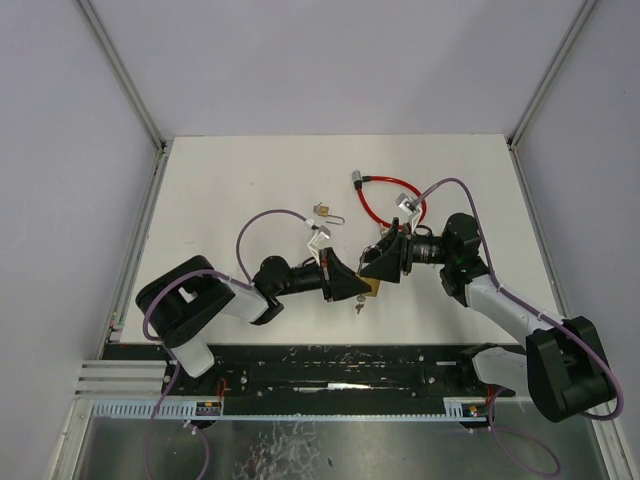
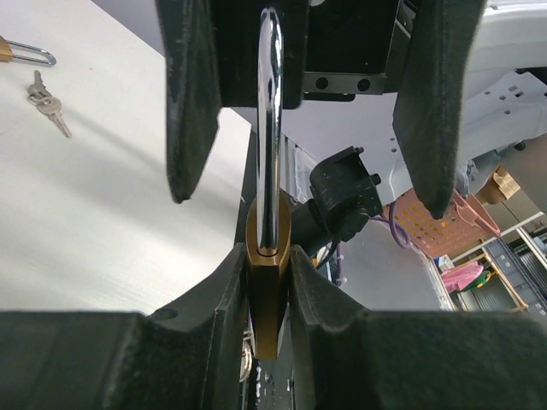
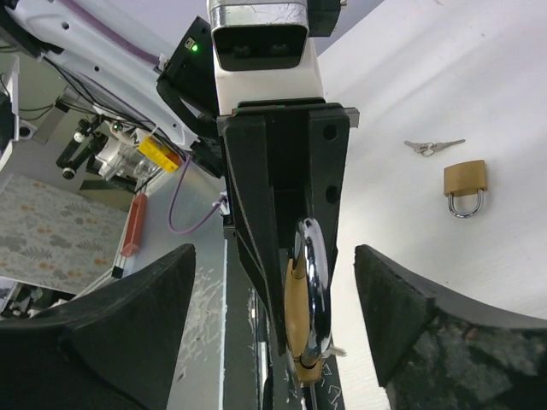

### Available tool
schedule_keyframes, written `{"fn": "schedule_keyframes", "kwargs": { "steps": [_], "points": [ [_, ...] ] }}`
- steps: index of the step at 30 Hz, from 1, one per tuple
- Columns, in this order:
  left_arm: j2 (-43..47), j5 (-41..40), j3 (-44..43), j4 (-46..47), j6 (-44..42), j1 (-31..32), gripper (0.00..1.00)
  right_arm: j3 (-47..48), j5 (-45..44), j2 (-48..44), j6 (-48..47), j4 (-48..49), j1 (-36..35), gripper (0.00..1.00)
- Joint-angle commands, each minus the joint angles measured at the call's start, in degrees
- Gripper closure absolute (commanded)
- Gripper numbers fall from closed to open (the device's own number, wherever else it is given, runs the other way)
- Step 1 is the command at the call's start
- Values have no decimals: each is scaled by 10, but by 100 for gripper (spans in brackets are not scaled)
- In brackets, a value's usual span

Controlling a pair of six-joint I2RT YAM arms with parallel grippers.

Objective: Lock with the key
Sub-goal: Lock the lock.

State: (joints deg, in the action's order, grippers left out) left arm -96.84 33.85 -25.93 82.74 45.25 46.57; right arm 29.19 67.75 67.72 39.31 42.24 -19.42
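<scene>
Top external: we see both arms meet near the middle of the table (image 1: pixel 240 180), their tips almost nose to nose.
Left gripper (image 1: pixel 352 280): closed narrow on the brass body of the padlock (image 1: pixel 372 288). In the left wrist view its fingers (image 2: pixel 226 295) press the body from both sides, and the shackle (image 2: pixel 270 120) points away from them.
Right gripper (image 1: pixel 388 258): spread wide and holding nothing. Its fingers (image 3: pixel 402 316) stand on either side of the shackle, apart from it.
Padlock's place: between the two grippers, at about 6 o'clock from the red cable (image 1: pixel 385 205).
Key (image 1: pixel 360 305): a small metal piece shows just beside the padlock's near end, at 6 o'clock from it – we cannot tell whether it sits in the keyhole.
Second padlock (image 1: pixel 322 209): lies flat on the table at 11 o'clock from the held one, well apart from it.
Spare keys (image 3: pixel 433 147): lie near the second padlock, not touching it.
Red cable's place: looped on the table at 12 o'clock from the right gripper – near it, but apart.
</scene>
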Motion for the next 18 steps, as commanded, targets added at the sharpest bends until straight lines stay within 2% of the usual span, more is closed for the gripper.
{"fn": "schedule_keyframes", "kwargs": {
  "steps": [1,3,8,13,15,18],
  "points": [
    [2,-33,-18,86,13,4,100,-3,-34,-2,55,59,-4,26],
    [1,-35,-18,86,12,4,100,-3,-38,1,58,62,-3,34],
    [-9,-33,-23,86,17,4,100,-16,-37,10,95,120,-4,41],
    [-19,-29,-31,86,25,4,100,-19,-40,15,100,125,-5,50],
    [-20,-30,-33,86,27,4,100,-18,-38,19,101,127,-9,58],
    [-20,-32,-33,86,29,4,100,-18,-37,24,102,128,-11,78]
  ]
}}
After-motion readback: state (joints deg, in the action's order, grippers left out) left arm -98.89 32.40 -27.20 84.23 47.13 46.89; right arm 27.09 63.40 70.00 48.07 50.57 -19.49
